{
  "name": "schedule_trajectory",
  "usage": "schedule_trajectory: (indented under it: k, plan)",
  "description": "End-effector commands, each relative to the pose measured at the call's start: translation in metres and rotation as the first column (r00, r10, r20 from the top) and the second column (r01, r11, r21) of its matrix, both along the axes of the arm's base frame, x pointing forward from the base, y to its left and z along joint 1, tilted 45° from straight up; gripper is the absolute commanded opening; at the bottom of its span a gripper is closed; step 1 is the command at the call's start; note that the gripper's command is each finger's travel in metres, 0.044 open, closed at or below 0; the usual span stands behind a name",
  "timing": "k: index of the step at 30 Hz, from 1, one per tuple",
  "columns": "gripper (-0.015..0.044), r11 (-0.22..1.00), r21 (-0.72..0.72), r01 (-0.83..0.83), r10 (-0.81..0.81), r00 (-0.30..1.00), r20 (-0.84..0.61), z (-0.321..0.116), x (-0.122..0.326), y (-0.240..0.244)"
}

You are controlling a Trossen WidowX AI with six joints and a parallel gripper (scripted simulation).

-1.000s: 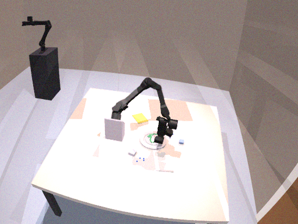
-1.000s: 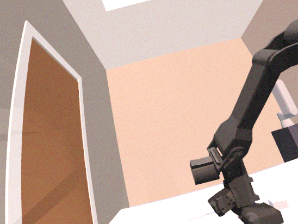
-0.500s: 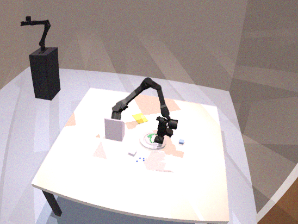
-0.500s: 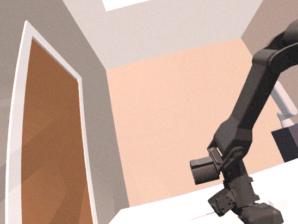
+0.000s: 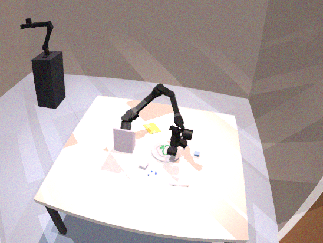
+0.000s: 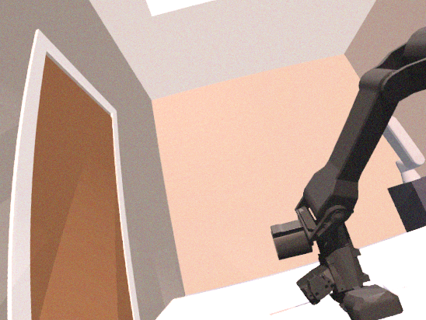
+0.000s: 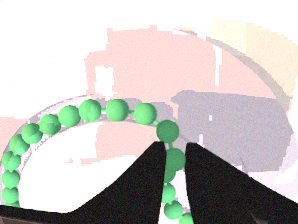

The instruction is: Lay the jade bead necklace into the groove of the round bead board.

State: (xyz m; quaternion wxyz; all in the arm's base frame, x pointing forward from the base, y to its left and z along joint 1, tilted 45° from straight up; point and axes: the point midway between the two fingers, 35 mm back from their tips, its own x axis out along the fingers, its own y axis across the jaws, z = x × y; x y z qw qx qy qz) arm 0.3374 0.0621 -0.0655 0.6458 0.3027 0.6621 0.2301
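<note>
The jade bead necklace (image 5: 162, 147) (image 7: 117, 110) is on the round bead board (image 5: 154, 154) (image 7: 260, 67). In the wrist view its beads at the left and top follow the curved groove. At the right the string turns inward, across the groove's inner edge. My gripper (image 5: 171, 153) (image 7: 173, 152) is low over the board's right part in the top view, its fingers shut on a bead of this inward-turning stretch. More beads trail between and below the fingers. The rest of the necklace is hidden behind the fingers. In the exterior view the board is not visible.
A pale upright panel (image 5: 124, 141) stands left of the board, a yellow square (image 5: 152, 128) behind it. A small white block (image 5: 144, 166) and several blue beads lie in front, with a thin rod (image 5: 178, 185) nearer the front. A blue block (image 5: 197, 154) lies to the right.
</note>
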Motion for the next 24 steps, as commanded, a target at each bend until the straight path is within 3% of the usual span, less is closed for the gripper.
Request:
schedule_trajectory:
  k: [1, 14, 24]
  plan:
    - [0.0000, 1.000, 0.001, -0.004, 0.004, 1.000, 0.003, -0.0040, 0.0042, -0.0045]
    - [0.0000, 1.000, 0.002, -0.004, 0.004, 1.000, 0.004, -0.0117, 0.0060, -0.0017]
    - [0.0263, 1.000, 0.001, -0.006, 0.006, 1.000, 0.008, -0.0092, 0.0056, -0.0039]
